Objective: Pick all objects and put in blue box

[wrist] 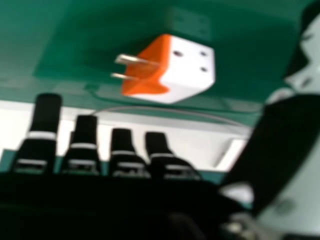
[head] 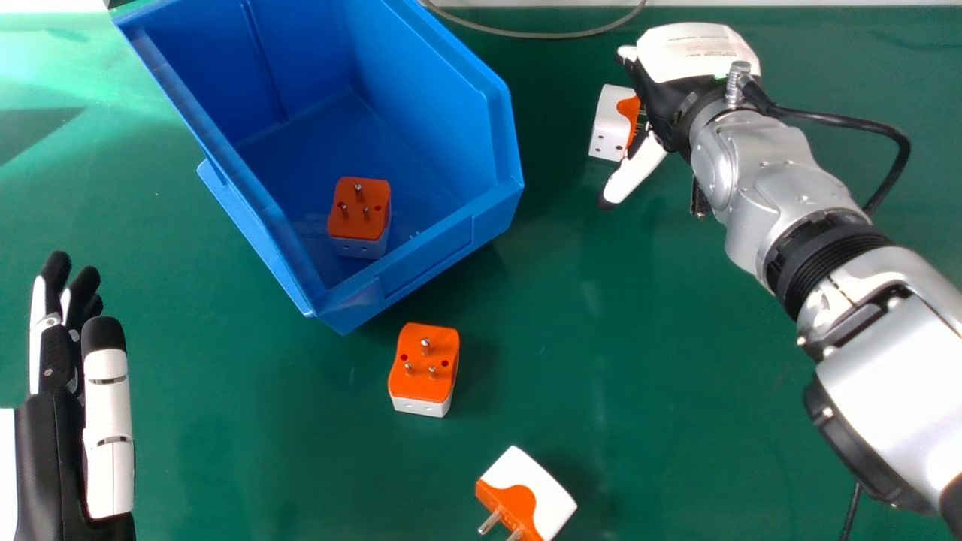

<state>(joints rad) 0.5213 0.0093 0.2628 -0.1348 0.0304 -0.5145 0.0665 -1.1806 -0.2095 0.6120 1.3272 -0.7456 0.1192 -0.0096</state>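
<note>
An orange and white adapter (head: pixel 610 124) sits in the upper right of the head view, in the gap before the right hand (head: pixel 664 98). That hand is open, its thumb spread well away from its straight fingers; whether it touches the adapter, I cannot tell. Left of it, the blue box (head: pixel 428 98) spans the upper left and centre, with a second adapter (head: pixel 359 210) inside. A third adapter (head: pixel 425 364) stands on the green tabletop (head: pixel 263 436) below the box, a fourth (head: pixel 539 492) at bottom centre. The left hand (head: pixel 56 357), lower left, is open, fingers straight.
</note>
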